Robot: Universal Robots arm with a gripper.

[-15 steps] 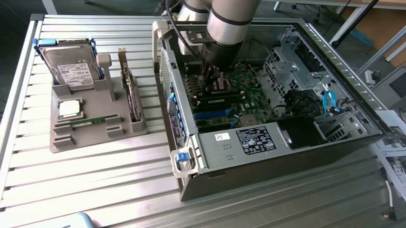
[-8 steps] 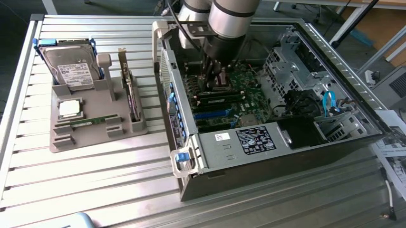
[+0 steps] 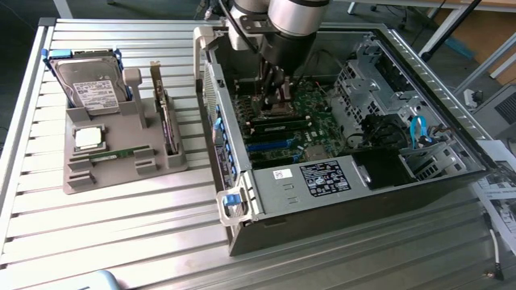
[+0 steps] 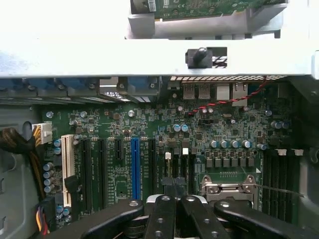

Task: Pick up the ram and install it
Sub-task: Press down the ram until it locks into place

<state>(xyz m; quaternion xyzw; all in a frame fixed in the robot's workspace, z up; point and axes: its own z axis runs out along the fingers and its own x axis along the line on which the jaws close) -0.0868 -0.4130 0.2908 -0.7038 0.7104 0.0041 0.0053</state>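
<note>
One ram [image 3: 113, 154], a slim green stick, lies flat in the grey holder [image 3: 121, 172] on the exterior view's left. My gripper [image 3: 274, 104] reaches down into the open computer case [image 3: 266, 199], close above the green motherboard [image 3: 318, 130]. In the wrist view the gripper [image 4: 174, 189] is shut, its black fingers [image 4: 162, 214] pressed together just over the dark memory slots [image 4: 175, 167] with white latches, beside the metal processor socket [image 4: 227, 186]. No ram sits between the fingertips. A green and black strip [image 3: 278, 124] lies across the board near the gripper.
The holder also carries a hard drive [image 3: 93, 87], a square silver processor [image 3: 87, 138] and an upright dark expansion card [image 3: 165, 115]. Inside the case are drive cages [image 3: 363, 78], blue cables [image 3: 419, 130] and a blue slot [image 4: 134, 167]. The case walls stand close around the arm.
</note>
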